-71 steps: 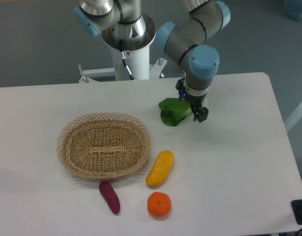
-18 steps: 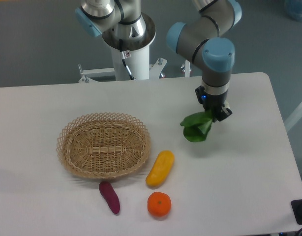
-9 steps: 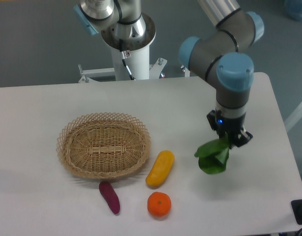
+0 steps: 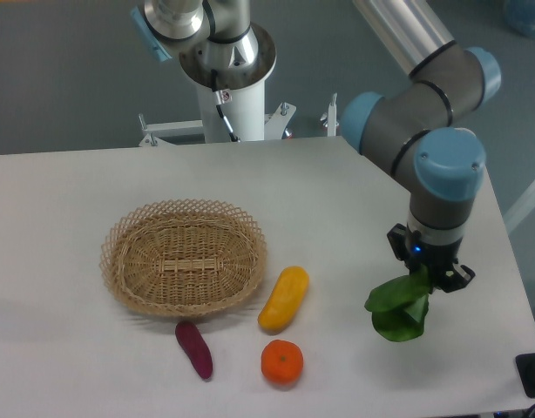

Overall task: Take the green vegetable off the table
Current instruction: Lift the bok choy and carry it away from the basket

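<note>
Nearest the camera, one orange (image 4: 281,362) and one purple sweet potato (image 4: 194,349) lie on the white surface (image 4: 67,200), with one yellow vegetable (image 4: 284,298) just behind. To the right my claw (image 4: 431,280) is clenched on the single green vegetable (image 4: 399,308), gripping its stem end while the leaves droop over the surface's right side. It looks light, soft and bruisable, so the firmer stem seems the place to hold; farther back sits one empty wicker basket (image 4: 184,255).
</note>
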Controlling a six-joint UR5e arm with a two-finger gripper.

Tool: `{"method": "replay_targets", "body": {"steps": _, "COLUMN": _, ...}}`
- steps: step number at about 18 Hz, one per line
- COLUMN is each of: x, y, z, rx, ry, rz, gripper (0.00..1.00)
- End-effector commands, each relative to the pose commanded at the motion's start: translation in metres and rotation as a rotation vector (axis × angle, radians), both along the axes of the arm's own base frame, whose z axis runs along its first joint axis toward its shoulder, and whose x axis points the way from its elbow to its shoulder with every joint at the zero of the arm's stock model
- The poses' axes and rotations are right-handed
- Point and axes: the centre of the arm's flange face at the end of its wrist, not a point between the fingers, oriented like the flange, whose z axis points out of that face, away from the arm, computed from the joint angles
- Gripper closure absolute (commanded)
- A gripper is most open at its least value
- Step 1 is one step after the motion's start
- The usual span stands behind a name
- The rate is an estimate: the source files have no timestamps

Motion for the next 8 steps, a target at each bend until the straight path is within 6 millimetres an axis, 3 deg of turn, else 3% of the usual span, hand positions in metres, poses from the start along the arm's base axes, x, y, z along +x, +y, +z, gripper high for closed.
{"method": "replay_targets", "body": {"steps": 8, "x": -0.0083, "y": 0.0027, "z": -0.0006, "rx": -0.016, "ry": -0.042, "rz": 0.002, "gripper": 0.6}}
